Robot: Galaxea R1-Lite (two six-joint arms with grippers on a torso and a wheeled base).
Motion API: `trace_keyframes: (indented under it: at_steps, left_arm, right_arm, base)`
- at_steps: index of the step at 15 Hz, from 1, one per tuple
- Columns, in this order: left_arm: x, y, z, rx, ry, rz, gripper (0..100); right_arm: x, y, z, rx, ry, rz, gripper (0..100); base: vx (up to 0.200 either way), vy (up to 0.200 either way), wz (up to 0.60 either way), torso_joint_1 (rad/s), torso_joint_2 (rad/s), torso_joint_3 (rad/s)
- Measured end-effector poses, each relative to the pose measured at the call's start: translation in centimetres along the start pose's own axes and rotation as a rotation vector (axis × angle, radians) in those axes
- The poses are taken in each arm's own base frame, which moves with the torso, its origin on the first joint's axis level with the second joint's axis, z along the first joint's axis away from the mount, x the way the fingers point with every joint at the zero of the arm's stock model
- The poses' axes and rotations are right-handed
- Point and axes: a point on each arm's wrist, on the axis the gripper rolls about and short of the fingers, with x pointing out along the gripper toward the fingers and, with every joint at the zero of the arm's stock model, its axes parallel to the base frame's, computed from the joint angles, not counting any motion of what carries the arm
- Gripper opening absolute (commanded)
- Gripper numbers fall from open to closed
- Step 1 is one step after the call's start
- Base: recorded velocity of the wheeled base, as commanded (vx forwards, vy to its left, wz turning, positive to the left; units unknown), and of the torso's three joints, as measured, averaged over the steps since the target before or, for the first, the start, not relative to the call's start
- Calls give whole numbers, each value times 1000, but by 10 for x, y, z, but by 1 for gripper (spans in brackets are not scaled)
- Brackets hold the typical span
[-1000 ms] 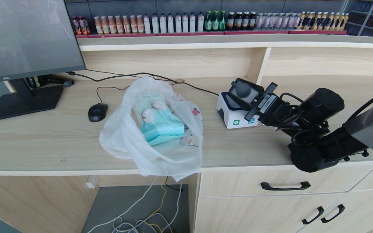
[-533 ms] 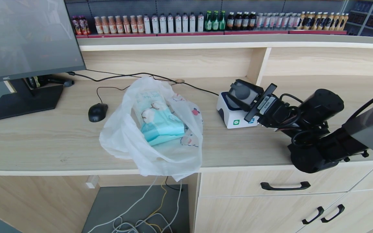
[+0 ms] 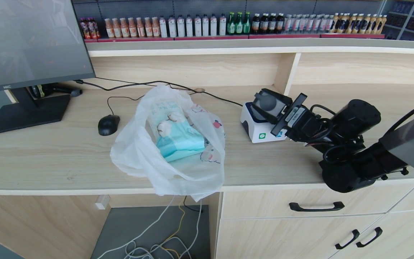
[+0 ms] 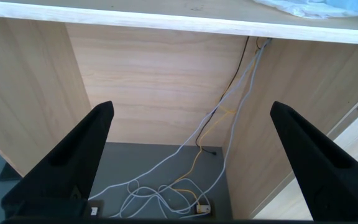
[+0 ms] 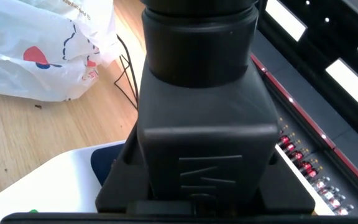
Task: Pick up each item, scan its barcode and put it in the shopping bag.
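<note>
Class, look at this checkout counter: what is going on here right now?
The right gripper is closed on a black item at the white scanner. A blue pack already lies in the shopping bag on the counter. The left gripper hangs open below the counter edge, holding nothing.

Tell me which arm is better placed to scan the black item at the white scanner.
Right, likely. The right gripper grips the black item just above the white scanner; the left gripper hangs open under the counter, by the floor cables.
</note>
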Motion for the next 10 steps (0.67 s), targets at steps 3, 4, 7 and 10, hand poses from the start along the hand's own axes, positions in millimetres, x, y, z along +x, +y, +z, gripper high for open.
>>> trace_keyframes:
  at_steps: [3,4,7,10]
  left_arm:
    - [0,0,0,0,0,0,100]
    - [0,0,0,0,0,1,100]
    - [0,0,0,0,0,1,100]
    - [0,0,0,0,0,1,100]
  right_arm:
    - [1,-3,3,4,-1,-7,0]
    - [2,-4,6,7,-5,-8,0]
    - [-1,-9,21,23,5,-28,0]
    - [-11,-15,44,47,31,-52,0]
  base:
    - [0,0,0,0,0,0]
    - [0,0,0,0,0,0]
    - [0,0,0,0,0,0]
    - [0,0,0,0,0,0]
